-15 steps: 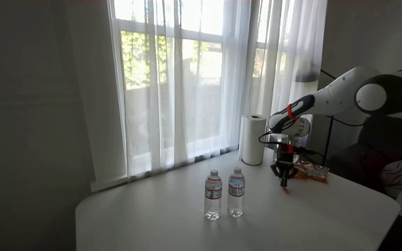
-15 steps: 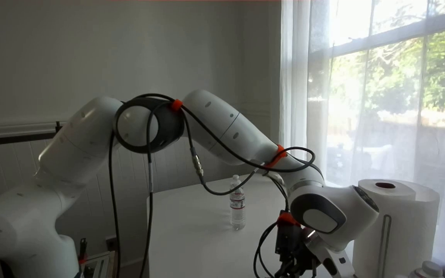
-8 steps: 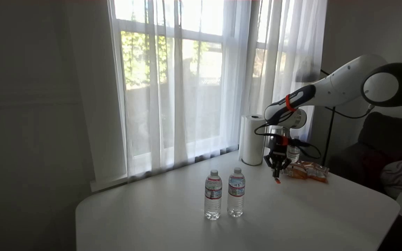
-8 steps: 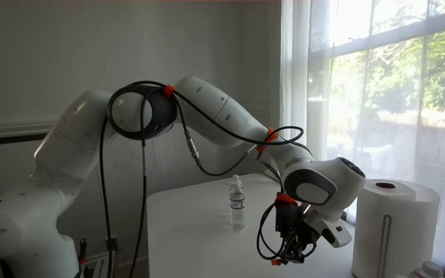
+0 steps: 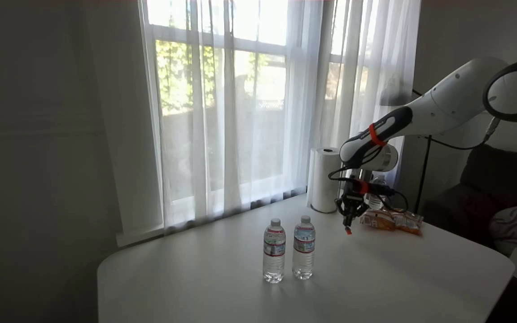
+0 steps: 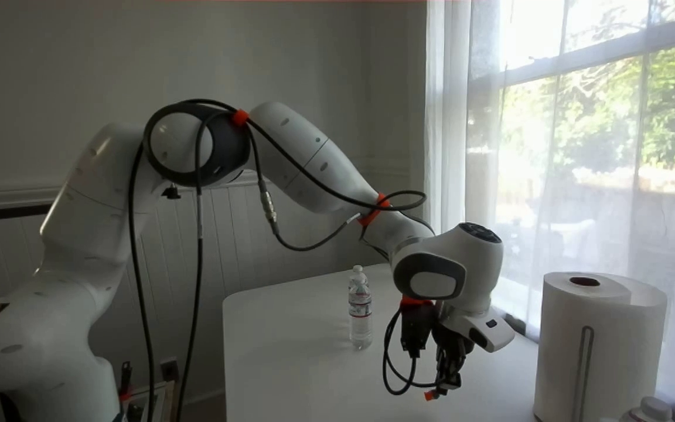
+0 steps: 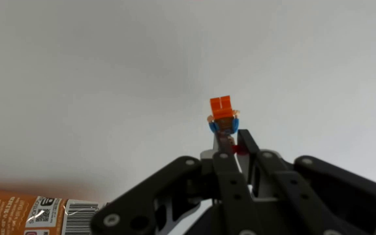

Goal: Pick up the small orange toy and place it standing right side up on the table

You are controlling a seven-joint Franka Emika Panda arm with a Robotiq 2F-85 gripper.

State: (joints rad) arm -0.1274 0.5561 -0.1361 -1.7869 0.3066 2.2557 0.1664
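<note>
The small orange toy [image 7: 221, 107] is a minifigure with orange legs, blue arms, a brown torso and a red top. My gripper [image 7: 231, 138] is shut on its head end. The fingers partly hide the head. The legs point out beyond the fingertips. In both exterior views the toy shows as an orange speck [image 5: 348, 231] [image 6: 430, 395] under the gripper [image 5: 348, 223] [image 6: 444, 388], legs downward and slightly tilted. It appears held above the white table [image 5: 195, 278]; the exact height cannot be told.
Two water bottles [image 5: 274, 251] [image 5: 304, 249] stand near the table's middle. A paper towel roll [image 5: 325, 181] stands by the window. Orange snack bags [image 5: 393, 220] lie beside the gripper; one bag [image 7: 15, 212] shows in the wrist view. Another bottle [image 5: 376, 199] stands behind the arm.
The arm has risen and the gripper has moved left in the first exterior view, carrying the toy. The gripper, cut off at the frame's bottom earlier, now shows whole, and its tilt has changed.
</note>
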